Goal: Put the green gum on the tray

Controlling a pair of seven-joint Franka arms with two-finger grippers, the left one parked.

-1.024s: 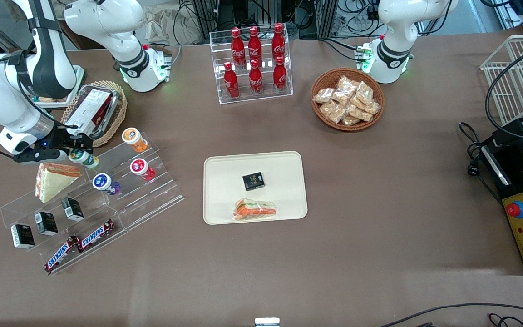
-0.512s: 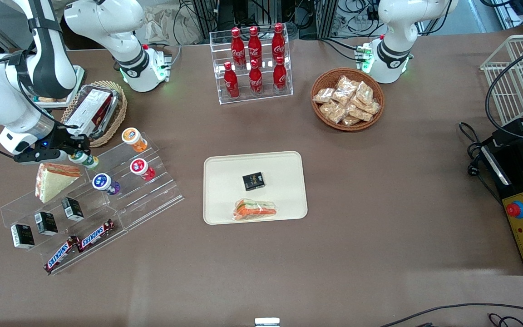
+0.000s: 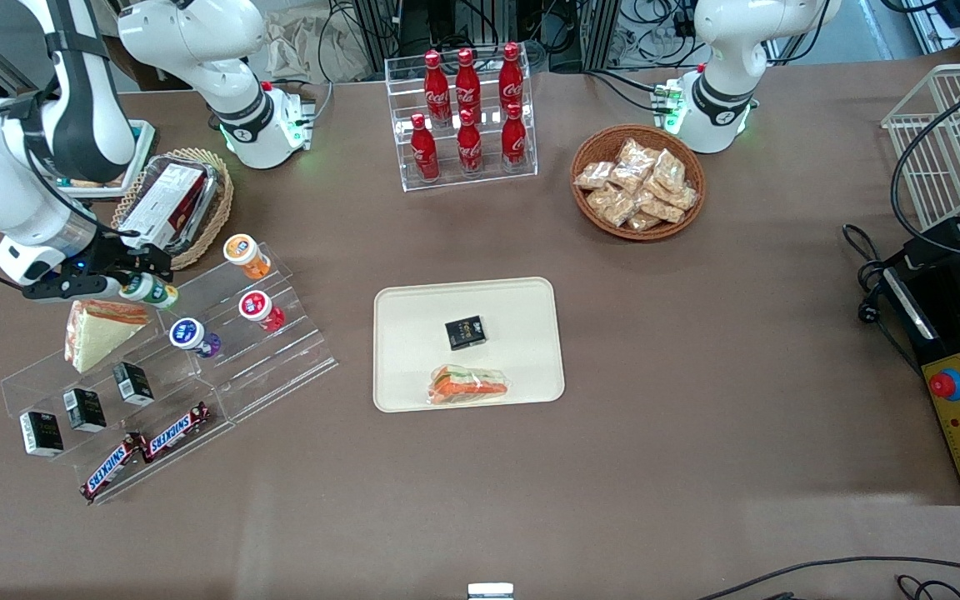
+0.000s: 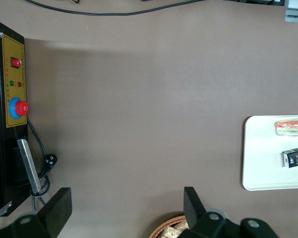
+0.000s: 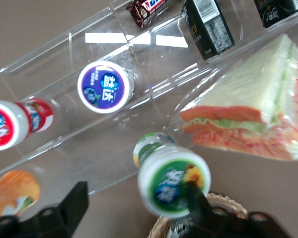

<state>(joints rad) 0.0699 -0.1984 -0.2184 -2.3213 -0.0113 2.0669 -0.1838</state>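
Observation:
The green gum (image 3: 147, 289) is a small green bottle with a white lid, lying tilted on the upper step of a clear acrylic stand (image 3: 280, 350). In the right wrist view its lid (image 5: 171, 187) faces the camera. My gripper (image 3: 145, 272) hovers over it, open. In the right wrist view the gripper (image 5: 136, 191) has one dark finger (image 5: 194, 198) overlapping the lid's edge and the other finger well apart from the bottle. The cream tray (image 3: 397, 308) lies mid-table, far toward the parked arm's end from the stand, with a black box (image 3: 465, 332) and a wrapped sandwich (image 3: 469, 385) on it.
On the same stand are an orange bottle (image 3: 245, 254), a red bottle (image 3: 260, 309), a blue bottle (image 3: 192, 335), a wrapped sandwich (image 3: 101, 332), small black boxes and Snickers bars (image 3: 147, 446). A wicker basket (image 3: 176, 200) sits close beside the gripper, farther from the front camera.
The gripper has shifted slightly toward the working arm's end of the table, and the green gum has moved a little with it. Everything else is unchanged.

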